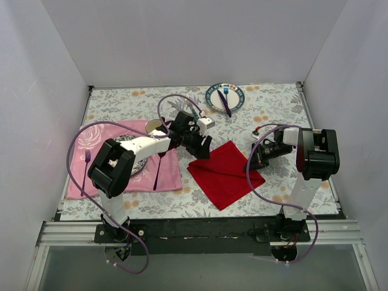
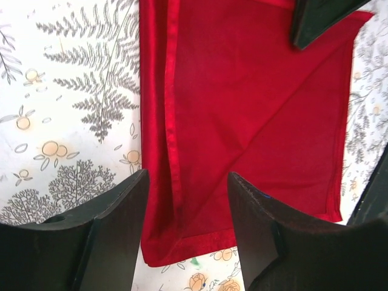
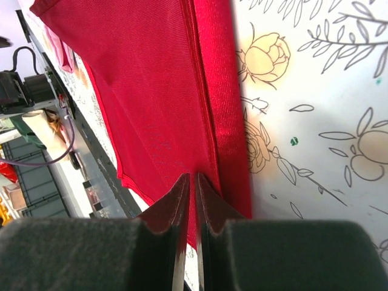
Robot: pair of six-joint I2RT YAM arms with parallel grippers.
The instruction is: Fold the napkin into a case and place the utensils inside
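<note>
Right wrist view: pinching the folded edge of the napkin (image 3: 157, 103) on the table (image 1: 273, 106) with the right gripper (image 3: 194, 180), hovering the spread left gripper (image 2: 188, 182) over its far side, ideally drawing the cloth taut and square.

Table (image 1: 267, 115) is my reference. Its top is white, printed with grey ferns and orange blossoms. Plain white walls box it in: back wall (image 1: 194, 42) past its far edge, left wall (image 1: 36, 109) and right wall (image 1: 357, 79) along its sides. Aluminium rail (image 1: 66, 233) runs along its near edge, with a grey surface (image 1: 200, 267) lower down. Light is even, shadows soft. My right wrist view catches blurred clutter (image 3: 24, 194) off the table's edge; can't identify it.
</note>
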